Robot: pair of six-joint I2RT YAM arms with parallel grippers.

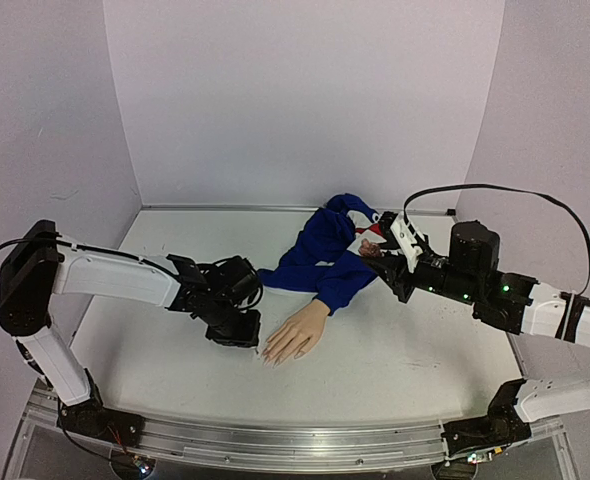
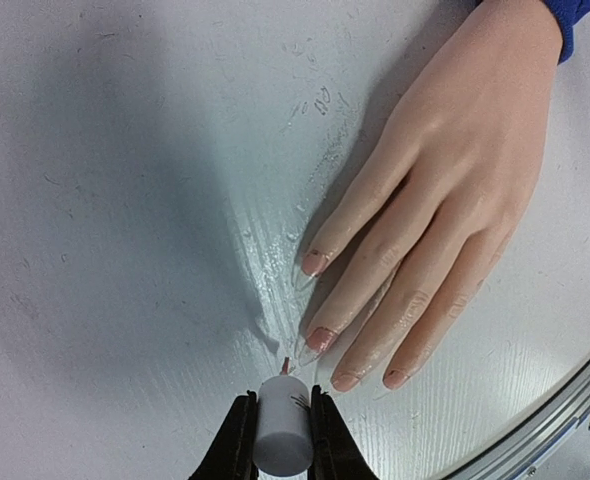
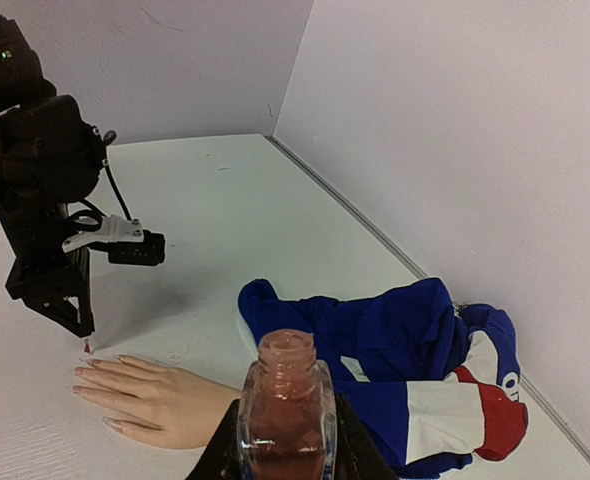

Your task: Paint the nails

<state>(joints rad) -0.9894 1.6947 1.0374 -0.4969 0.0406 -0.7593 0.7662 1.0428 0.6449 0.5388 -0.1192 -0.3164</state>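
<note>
Just beside the nails [image 2: 320, 338] of the mannequin hand [image 2: 445, 200], flat on the table [image 2: 125, 200]: brush cap [image 2: 280, 445] clenched in left gripper [image 2: 281, 415], tip down for stroking. Well apart: open bottle [image 3: 285, 400] grasped upright by right gripper [image 3: 285, 445], against spilling.

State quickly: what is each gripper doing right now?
Left gripper: shut on the white cylindrical brush cap.
Right gripper: shut on the open pinkish glass polish bottle.
</note>
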